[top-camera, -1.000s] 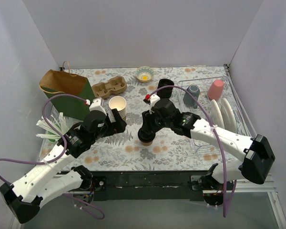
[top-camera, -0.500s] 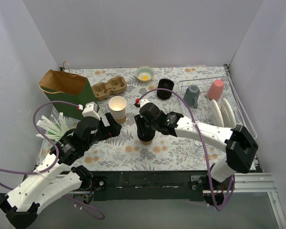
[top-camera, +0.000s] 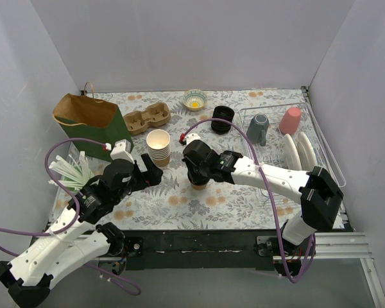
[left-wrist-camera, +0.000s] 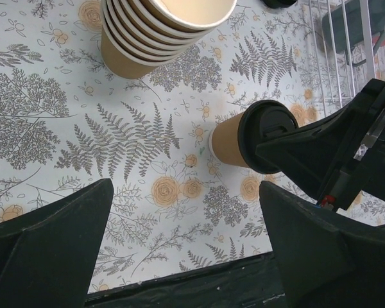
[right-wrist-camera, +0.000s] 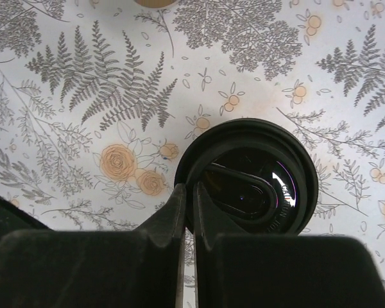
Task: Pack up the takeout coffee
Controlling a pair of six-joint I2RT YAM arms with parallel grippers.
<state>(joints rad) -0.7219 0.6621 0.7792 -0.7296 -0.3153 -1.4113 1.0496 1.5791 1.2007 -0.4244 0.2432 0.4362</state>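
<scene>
The takeout coffee (top-camera: 198, 185), a brown paper cup with a black lid, stands upright on the floral cloth at the table's middle. My right gripper (top-camera: 196, 173) comes down on it from above. In the right wrist view its two fingers (right-wrist-camera: 179, 205) stand almost together, over the left rim of the lid (right-wrist-camera: 256, 173). The left wrist view shows the cup (left-wrist-camera: 228, 142) with the right fingers over its lid. My left gripper (left-wrist-camera: 186, 192) hangs wide open above bare cloth, left of the cup and near the front edge, holding nothing.
A stack of lidless paper cups (top-camera: 158, 146) stands just left of the coffee. At the back left are a green paper bag (top-camera: 86, 119) and a cardboard cup carrier (top-camera: 146, 117). A small bowl (top-camera: 195, 99), black lids (top-camera: 222, 119) and a wire dish rack (top-camera: 308, 122) fill the back right. Straws (top-camera: 67, 170) lie at the left.
My right gripper has closed from about half open down onto the lid's rim. My left arm has drawn back a little to the left, still open.
</scene>
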